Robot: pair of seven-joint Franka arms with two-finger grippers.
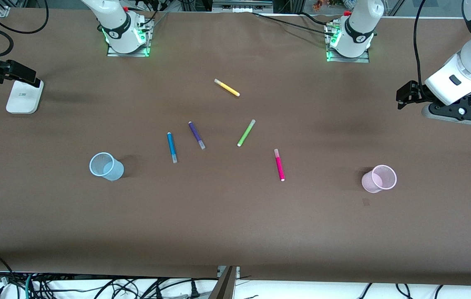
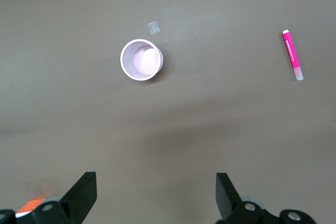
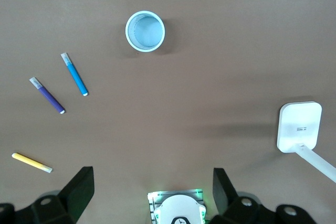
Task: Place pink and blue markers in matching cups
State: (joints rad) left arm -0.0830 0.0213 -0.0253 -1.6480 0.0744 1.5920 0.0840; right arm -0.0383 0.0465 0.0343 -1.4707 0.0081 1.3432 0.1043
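The pink marker [image 1: 279,165] lies at about nine o'clock from the pink cup [image 1: 379,179], well apart. The blue marker [image 1: 172,147] lies at about three o'clock from the blue cup [image 1: 106,166]. Both grippers, left [image 2: 156,195] and right [image 3: 152,192], hover with fingers apart.

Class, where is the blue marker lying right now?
The blue marker lies flat on the table between the blue cup and the purple pen.

A robotics lab, this one. Two arm bases [image 1: 127,35] are bolted to a brown-covered table [image 1: 235,224]. Loose cables [image 1: 94,286] trail along its edge.
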